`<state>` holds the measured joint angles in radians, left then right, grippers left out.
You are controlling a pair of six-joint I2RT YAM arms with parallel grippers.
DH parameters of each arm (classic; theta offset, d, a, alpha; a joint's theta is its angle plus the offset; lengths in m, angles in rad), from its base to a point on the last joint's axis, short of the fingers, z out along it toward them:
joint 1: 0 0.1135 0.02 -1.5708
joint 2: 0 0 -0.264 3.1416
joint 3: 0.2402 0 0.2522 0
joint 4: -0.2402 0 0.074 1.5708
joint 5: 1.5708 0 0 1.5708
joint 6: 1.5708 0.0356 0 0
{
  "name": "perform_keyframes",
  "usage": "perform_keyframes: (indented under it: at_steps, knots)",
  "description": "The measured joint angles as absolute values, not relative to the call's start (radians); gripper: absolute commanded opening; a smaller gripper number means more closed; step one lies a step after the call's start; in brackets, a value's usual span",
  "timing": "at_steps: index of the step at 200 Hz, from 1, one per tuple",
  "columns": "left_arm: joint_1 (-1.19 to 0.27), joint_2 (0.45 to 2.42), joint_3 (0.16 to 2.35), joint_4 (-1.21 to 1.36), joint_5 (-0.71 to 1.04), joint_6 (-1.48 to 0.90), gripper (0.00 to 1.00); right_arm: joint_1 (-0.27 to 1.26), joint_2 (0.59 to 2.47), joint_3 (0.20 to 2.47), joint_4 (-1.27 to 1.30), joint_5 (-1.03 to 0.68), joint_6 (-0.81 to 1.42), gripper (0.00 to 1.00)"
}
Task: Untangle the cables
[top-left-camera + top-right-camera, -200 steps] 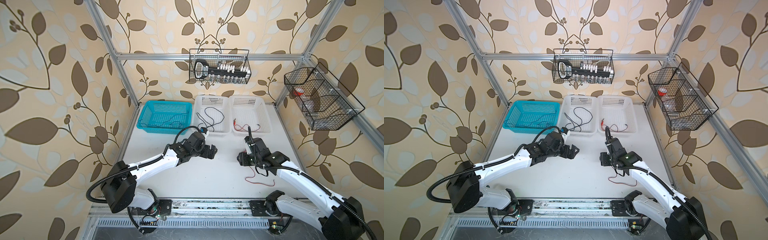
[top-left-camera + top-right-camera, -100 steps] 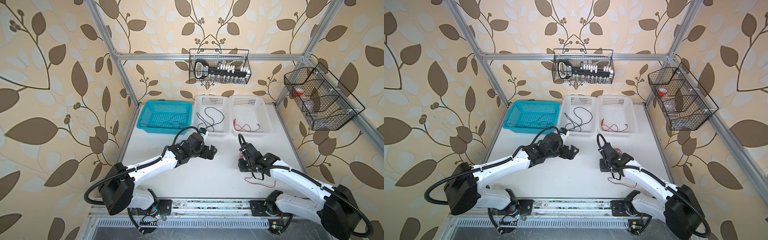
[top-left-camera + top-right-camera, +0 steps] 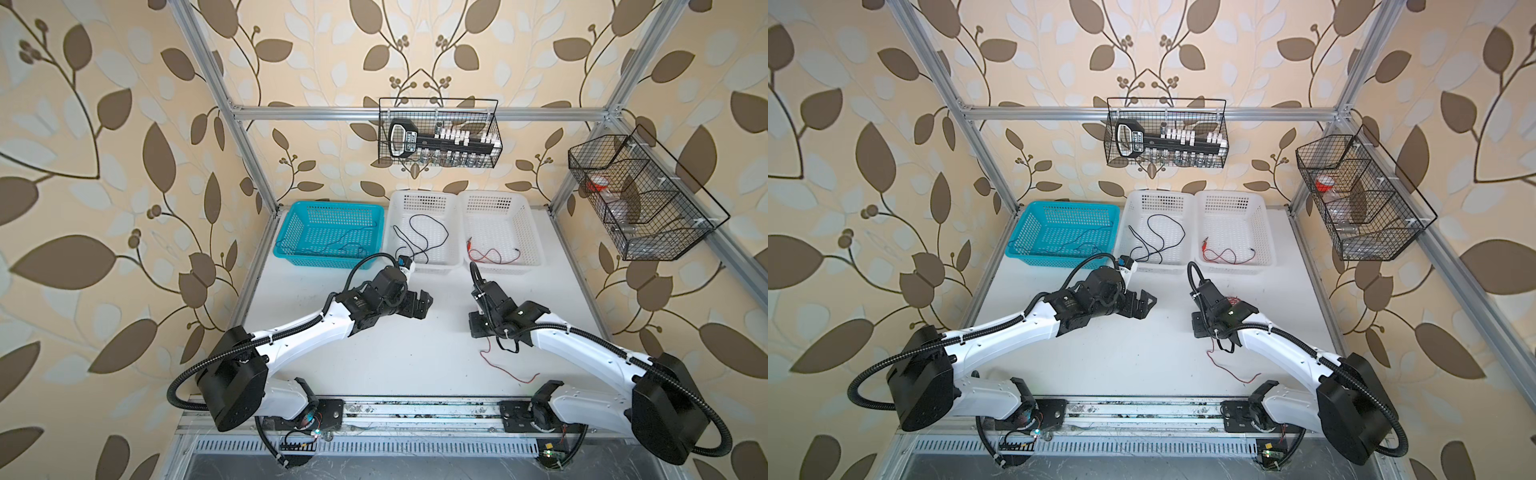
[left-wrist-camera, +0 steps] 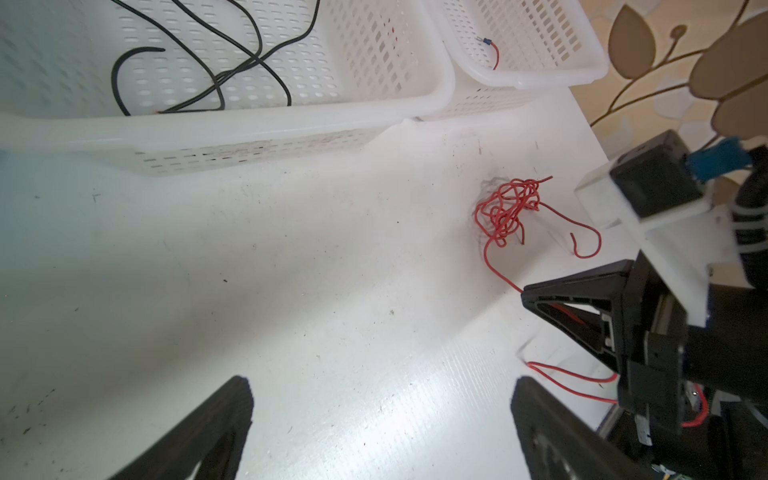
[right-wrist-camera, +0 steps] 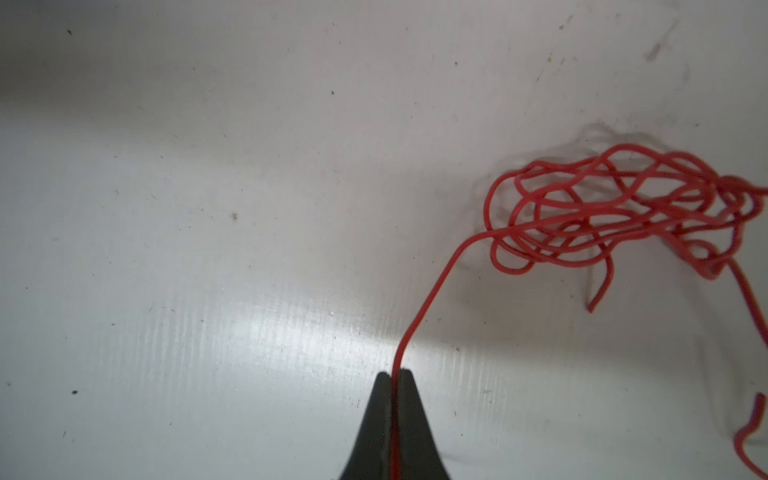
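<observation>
Pulling the pinched red strand (image 5: 433, 291) is judged liable to cinch the red tangle (image 5: 602, 208) tighter, or to drag it whole across the table (image 5: 208, 249), since nothing pins it. The right gripper (image 5: 394, 376) is held low just beside the tangle, jaws pressed together on that strand. The left gripper (image 4: 380, 386) is poised near the tangle, jaws spread and empty.

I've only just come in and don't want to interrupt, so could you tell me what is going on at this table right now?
The right tool is shut on a strand of the red cable, which leads to a tangled clump lying on the white table. The left tool hangs open nearby, holding nothing. At the back, a black cable lies in the middle basket and a second red cable in the white basket beside it.
</observation>
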<state>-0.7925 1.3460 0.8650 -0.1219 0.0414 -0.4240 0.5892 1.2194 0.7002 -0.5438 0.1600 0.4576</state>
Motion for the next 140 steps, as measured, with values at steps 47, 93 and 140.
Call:
perform_keyframes:
  at_steps: [47, 93, 140]
  knots:
    - [-0.793, 1.312, 0.841, -0.131, -0.021, -0.426, 0.99, 0.626, 1.246, 0.831, -0.519, 0.13, 0.364, 0.0]
    - [-0.793, 1.205, 0.818, -0.154, -0.13, -0.42, 0.99, 0.677, 1.25, 0.959, -0.499, 0.038, 0.255, 0.0]
    - [-0.793, 1.176, 0.805, -0.161, -0.168, -0.394, 0.99, 0.679, 1.244, 1.01, -0.456, -0.127, 0.183, 0.0]
